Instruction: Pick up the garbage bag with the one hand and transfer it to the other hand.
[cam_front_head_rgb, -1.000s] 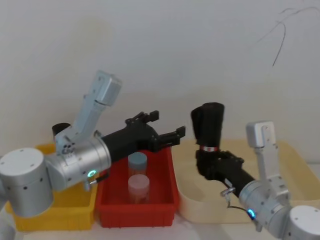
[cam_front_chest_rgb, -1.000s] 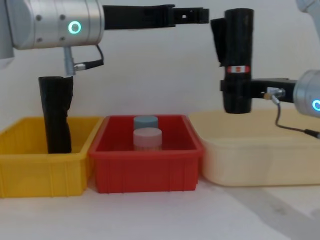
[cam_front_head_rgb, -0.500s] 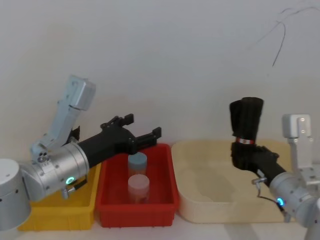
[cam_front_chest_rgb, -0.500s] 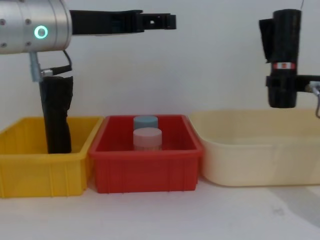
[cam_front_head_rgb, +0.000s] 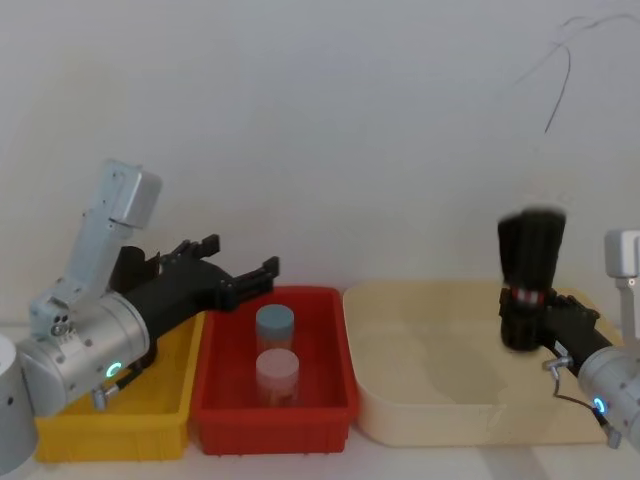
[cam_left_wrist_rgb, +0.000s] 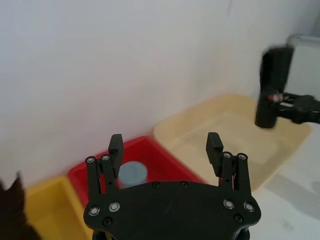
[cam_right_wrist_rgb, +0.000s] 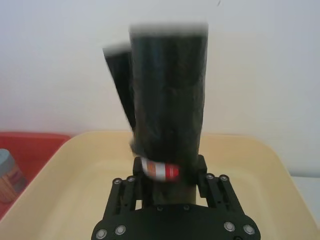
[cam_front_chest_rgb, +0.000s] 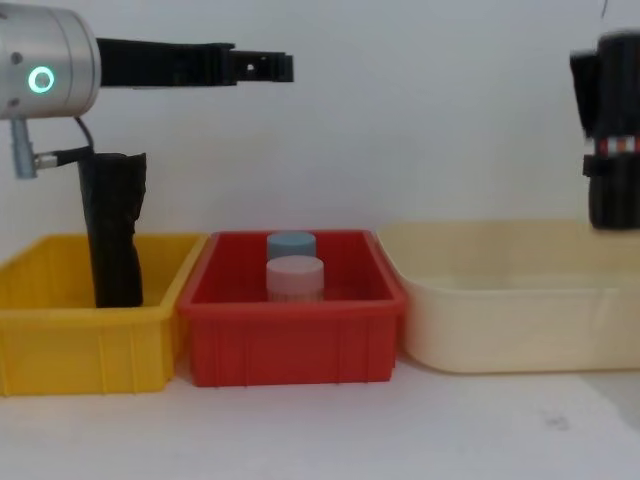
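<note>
Right gripper (cam_right_wrist_rgb: 168, 175) round garbage bag (cam_right_wrist_rgb: 169, 90) — wall (cam_front_head_rgb: 320, 120)

L claw (cam_left_wrist_rgb: 165, 144) spread, R claw (cam_right_wrist_rgb: 169, 169) clamped

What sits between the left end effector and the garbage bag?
Chest view: nothing between left end effector and garbage bag; red bin, cream tub sit lower.

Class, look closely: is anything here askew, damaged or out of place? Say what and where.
The garbage bag, upright in the right claw above the cream tub, has a loose flap sticking off its upper side; nothing is spilled.
</note>
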